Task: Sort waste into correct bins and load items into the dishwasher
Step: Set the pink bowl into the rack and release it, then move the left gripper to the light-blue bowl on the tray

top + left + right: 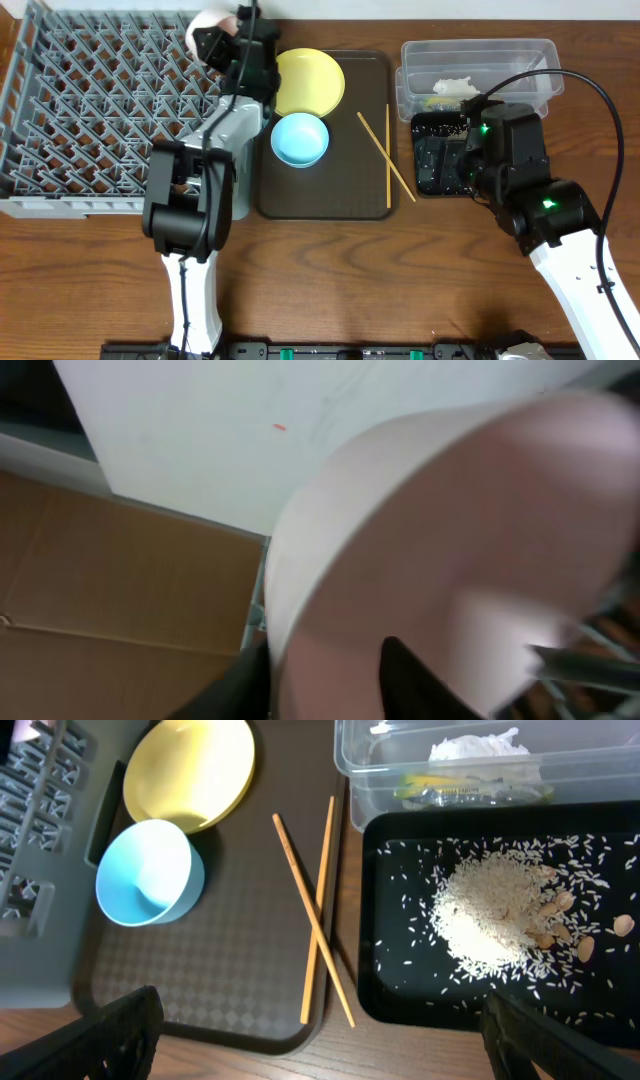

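My left gripper [222, 45] is opening at the rim of a white round vessel [205, 30], which looks like the small white bowl [450, 540]. The vessel is above the back right corner of the grey dish rack [90, 100]. The yellow plate [308, 80] and light blue bowl [299, 139] sit on the dark brown tray [330, 190], and the chopsticks [315, 920] lie crossed over its right edge. My right gripper [330, 1040] is open wide and empty above the black tray [400, 990], which holds rice with tan crumbs [495, 915]. The white cup is not in view.
The clear tub [480, 60] stands behind the black tray and holds crumpled white paper [475, 745] and a greenish-orange scrap [440, 788]. The left arm's body lies over the rack's right edge. A white wall rises behind the table.
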Action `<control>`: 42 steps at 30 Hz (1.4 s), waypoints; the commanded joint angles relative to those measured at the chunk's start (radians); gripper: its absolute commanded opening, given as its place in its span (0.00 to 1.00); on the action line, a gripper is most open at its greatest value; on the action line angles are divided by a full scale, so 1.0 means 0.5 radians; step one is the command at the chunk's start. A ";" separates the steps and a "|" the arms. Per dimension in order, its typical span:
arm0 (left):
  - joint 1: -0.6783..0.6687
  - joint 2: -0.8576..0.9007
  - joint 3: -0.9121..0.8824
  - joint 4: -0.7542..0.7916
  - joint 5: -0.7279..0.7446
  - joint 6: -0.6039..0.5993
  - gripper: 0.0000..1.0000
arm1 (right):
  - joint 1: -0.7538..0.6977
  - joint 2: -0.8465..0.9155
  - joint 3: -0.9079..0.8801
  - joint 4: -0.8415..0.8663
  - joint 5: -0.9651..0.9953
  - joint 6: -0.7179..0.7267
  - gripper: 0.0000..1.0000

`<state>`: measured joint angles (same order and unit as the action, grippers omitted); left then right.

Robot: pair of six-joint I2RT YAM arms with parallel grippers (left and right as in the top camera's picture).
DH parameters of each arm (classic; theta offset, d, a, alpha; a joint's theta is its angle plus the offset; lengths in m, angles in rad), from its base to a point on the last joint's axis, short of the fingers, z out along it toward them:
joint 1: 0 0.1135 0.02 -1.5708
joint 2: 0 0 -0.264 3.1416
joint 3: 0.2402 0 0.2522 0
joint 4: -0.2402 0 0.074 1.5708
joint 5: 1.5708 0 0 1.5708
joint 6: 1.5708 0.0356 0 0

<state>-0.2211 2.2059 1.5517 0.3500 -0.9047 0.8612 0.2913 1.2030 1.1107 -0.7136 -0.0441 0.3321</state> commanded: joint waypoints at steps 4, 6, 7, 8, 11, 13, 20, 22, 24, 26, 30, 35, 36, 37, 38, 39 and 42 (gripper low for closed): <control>-0.091 0.021 0.003 -0.107 0.042 -0.144 0.48 | -0.010 0.004 0.012 0.004 0.028 0.007 0.99; -0.098 0.021 0.003 -0.178 0.041 -0.163 0.52 | -0.010 0.004 0.012 0.004 0.028 0.007 0.99; -0.098 0.021 0.003 -0.228 0.041 -0.198 0.53 | -0.010 0.004 0.012 0.005 0.028 0.007 0.99; -0.098 0.021 0.003 -0.277 0.040 -0.254 0.55 | -0.010 0.004 0.012 0.004 0.028 0.007 0.99; -0.093 0.021 0.003 -0.395 0.041 -0.373 0.58 | -0.010 0.004 0.012 0.005 0.028 0.007 0.99; -0.093 0.021 0.003 -0.422 0.041 -0.438 0.61 | -0.010 0.004 0.012 0.004 0.028 0.007 0.99; -0.131 -0.106 0.014 -0.362 0.098 -0.494 0.66 | -0.010 0.004 0.012 0.004 0.028 0.007 0.99; -0.154 -0.212 0.015 -0.388 0.136 -0.582 0.67 | -0.010 0.004 0.012 0.004 0.028 0.007 0.99; -0.172 -0.342 0.015 -0.504 0.217 -0.729 0.70 | -0.010 0.004 0.012 0.004 0.028 0.007 0.99; -0.184 -0.524 0.015 -0.752 0.419 -0.974 0.70 | -0.010 0.004 0.012 0.005 0.028 0.008 0.99; -0.166 -0.817 0.015 -1.180 0.890 -1.420 0.70 | -0.010 0.004 0.012 0.004 0.028 0.007 0.99; -0.127 -1.054 0.015 -1.714 1.474 -1.765 0.70 | -0.010 0.004 0.012 0.005 0.028 0.007 0.99; -0.127 -1.066 0.015 -1.806 1.539 -1.791 0.69 | -0.010 0.004 0.012 0.005 0.028 0.007 0.99; -0.127 -1.067 0.014 -1.864 1.579 -1.801 0.69 | -0.010 0.004 0.012 0.004 0.028 0.008 0.99; -0.127 -1.063 0.012 -1.926 1.610 -1.808 0.69 | -0.010 0.004 0.012 0.004 0.028 0.007 0.99; -0.127 -1.052 0.004 -1.985 1.633 -1.833 0.69 | -0.010 0.004 0.012 0.004 0.028 0.007 0.99; -0.122 -1.011 -0.035 -2.090 1.648 -1.927 0.69 | -0.010 0.004 0.012 0.004 0.028 0.007 0.99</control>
<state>-0.2859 1.6672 1.5581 -0.6697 -0.1715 -0.0090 0.2913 1.2034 1.1107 -0.7139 -0.0441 0.3321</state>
